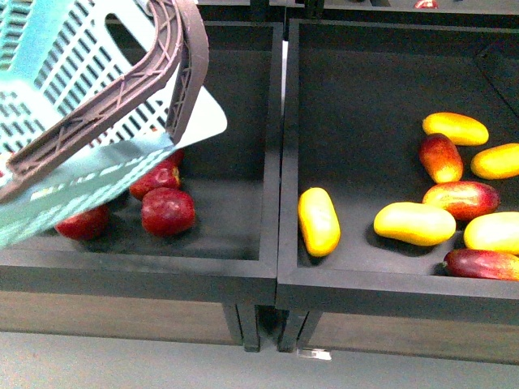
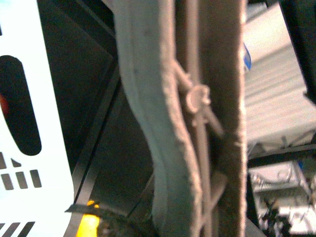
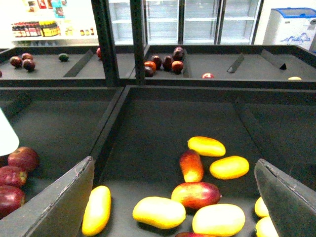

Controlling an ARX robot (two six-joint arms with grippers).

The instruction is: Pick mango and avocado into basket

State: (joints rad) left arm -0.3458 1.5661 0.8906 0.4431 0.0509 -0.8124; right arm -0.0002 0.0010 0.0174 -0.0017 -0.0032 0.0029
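The right pincer (image 3: pixel 174 161) hangs wide open and empty over the right-hand bin (image 1: pixel 357 89), its two fingers (image 3: pixel 61 200) spread to either side of the fruit heap. The mango (image 3: pixel 97 210), plain yellow and lying alone, sits just beside one finger and inside the gap. It is apart from the red-blushed mangoes (image 3: pixel 196 194) that lie between and beyond the fingers. It looks firm, smooth and probably slippery, with some weight, so I judge a gentle hold across its narrow middle safest against bruising. The avocado (image 3: pixel 63 57), if the small dark green fruit is one, lies well beyond the pincer in a far bin. The basket (image 1: pixel 73 73) hangs tilted over the neighbouring bin of red fruits (image 1: pixel 168 211); its inside is hidden, so I cannot tell what it holds. Its handle (image 2: pixel 217 123) fills the left wrist view, but the left pincer's jaws cannot be made out.
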